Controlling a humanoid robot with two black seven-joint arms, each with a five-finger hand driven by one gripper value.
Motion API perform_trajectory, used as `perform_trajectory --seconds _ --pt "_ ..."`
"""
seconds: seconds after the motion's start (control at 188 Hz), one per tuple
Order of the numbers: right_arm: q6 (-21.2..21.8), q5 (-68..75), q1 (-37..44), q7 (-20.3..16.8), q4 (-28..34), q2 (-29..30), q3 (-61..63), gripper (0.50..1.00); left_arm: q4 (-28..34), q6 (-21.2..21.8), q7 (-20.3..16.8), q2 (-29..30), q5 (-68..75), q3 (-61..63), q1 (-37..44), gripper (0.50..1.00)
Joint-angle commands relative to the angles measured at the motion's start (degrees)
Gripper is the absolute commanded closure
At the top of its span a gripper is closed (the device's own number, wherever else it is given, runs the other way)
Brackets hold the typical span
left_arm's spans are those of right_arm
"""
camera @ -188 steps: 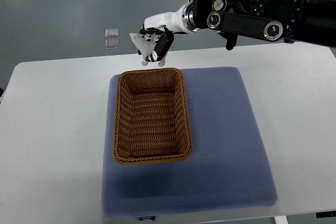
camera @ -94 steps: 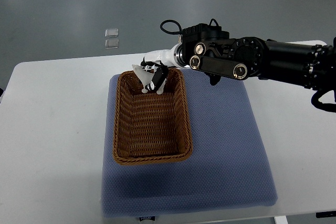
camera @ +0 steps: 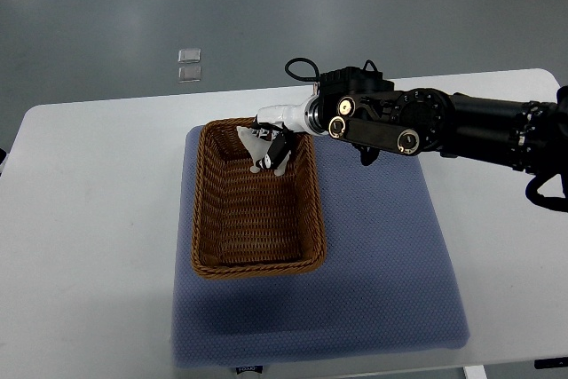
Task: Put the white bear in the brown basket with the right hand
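Moments earlier held high beyond the far rim, the robot's right hand had come down inside the brown woven wicker basket, its black-and-white fingers curled around the small white toy bear. Over several seconds the hand had travelled from above the bare surface behind the basket, over the rim, and low into the far end, near the right wall. The bear hung in the grasp close to the basket floor; whether it touched the weave could not be told from above. The black jointed right arm reached in from the right edge, lying across the far side of the blue padded mat on which the basket stood, the mat itself resting on the white rectangular surface. No left arm showed. Two small clear squares lay on the grey floor beyond the surface. With the bear inside the basket walls, the carry looked all but done, and what remained appeared to be opening the fingers and lifting the hand clear without dragging the toy back out.
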Motion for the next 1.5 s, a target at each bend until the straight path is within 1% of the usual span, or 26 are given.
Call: perform_trajectory --seconds 0.0,0.037,0.074,0.175,0.249,0.297,0.35,0.605,0.69,0.77,0.865,0.902,0.95,1.008,1.019,1.12,1.173,1.226,1.237,1.337,1.417,1.449,1.497 --pt "-0.4 0.0 -0.8 0.1 0.0 0.0 0.0 0.852 0.0 0.0 0.1 0.0 0.0 0.0 0.0 0.5" --pt "-0.4 0.0 -1.1 0.1 0.0 0.0 0.1 0.824 0.0 0.0 0.1 0.0 0.0 0.0 0.0 0.5" --pt "-0.4 0.0 -1.2 0.2 0.0 0.0 0.1 0.81 0.0 0.1 0.1 0.0 0.0 0.0 0.0 0.5" --pt "-0.4 0.0 -1.4 0.2 0.0 0.0 0.3 0.75 0.0 0.1 0.1 0.0 0.0 0.0 0.0 0.5" --pt "-0.4 0.0 -1.5 0.2 0.0 0.0 0.4 0.744 0.0 0.0 0.1 0.0 0.0 0.0 0.0 0.5" --pt "-0.4 0.0 -1.5 0.2 0.0 0.0 0.4 0.726 0.0 0.0 0.1 0.0 0.0 0.0 0.0 0.5" --pt "-0.4 0.0 -1.5 0.2 0.0 0.0 0.4 0.718 0.0 0.0 0.1 0.0 0.0 0.0 0.0 0.5" --pt "-0.4 0.5 -0.4 0.2 0.0 0.0 1.5 0.711 0.0 0.0 0.1 0.0 0.0 0.0 0.0 0.5" --pt "-0.3 0.6 0.4 0.2 0.0 0.0 4.8 0.701 0.1 0.0 0.1 0.0 0.0 0.0 0.0 0.5" --pt "-0.3 0.7 0.6 0.2 0.0 0.0 8.4 0.677 0.0 0.1 0.1 0.0 0.0 0.0 0.0 0.5" --pt "-0.4 0.9 0.4 0.4 0.0 0.0 12.9 0.668 0.0 0.1 0.1 0.0 0.0 0.0 0.0 0.5" --pt "-0.5 0.9 -0.1 0.9 0.0 0.0 15.8 0.656 0.1 0.0 0.1 0.0 0.0 0.0 0.0 0.5" --pt "-0.5 0.9 -0.5 2.0 0.0 -0.7 19.0 0.654 0.0 0.0 0.1 0.0 0.0 0.0 0.0 0.5" --pt "-0.7 1.1 -3.3 4.7 0.0 -2.9 24.2 0.652 0.0 0.0 0.1 0.0 0.0 0.0 0.0 0.5" --pt "-0.7 1.1 -3.3 4.7 0.0 -2.9 24.2 0.652 0.0 0.0 0.1 0.0 0.0 0.0 0.0 0.5" --pt "-2.0 3.2 -10.1 11.4 0.0 -6.1 35.9 0.652 0.0 0.0 0.1 0.0 0.0 0.0 0.0 0.5" --pt "-2.3 4.4 -14.0 13.5 0.0 -6.6 41.9 0.652 0.0 0.1 0.1 0.0 0.0 0.1 0.0 0.5" --pt "-2.8 5.4 -17.9 14.3 0.0 -6.6 48.3 0.652 0.0 0.1 0.1 0.0 0.0 0.1 0.0 0.5" --pt "-2.8 5.4 -17.9 14.3 0.0 -6.6 48.3 0.652 0.0 0.1 0.1 0.0 0.0 0.1 0.0 0.5" --pt "-3.1 6.7 -25.0 14.3 0.0 -5.5 61.7 0.652 0.0 0.1 0.1 0.0 0.0 0.1 0.0 0.5" --pt "-3.2 8.8 -28.6 14.5 0.0 -4.8 67.6 0.65 0.0 0.0 0.1 0.0 0.0 0.2 0.0 0.5" --pt "-3.2 10.2 -30.0 14.8 -0.1 -4.3 69.7 0.642 0.0 0.0 0.1 0.0 0.0 0.2 0.0 0.5" --pt "-3.3 12.9 -32.1 15.7 -0.4 -3.4 72.5 0.642 0.0 0.0 0.1 0.0 0.0 0.2 0.0 0.5"
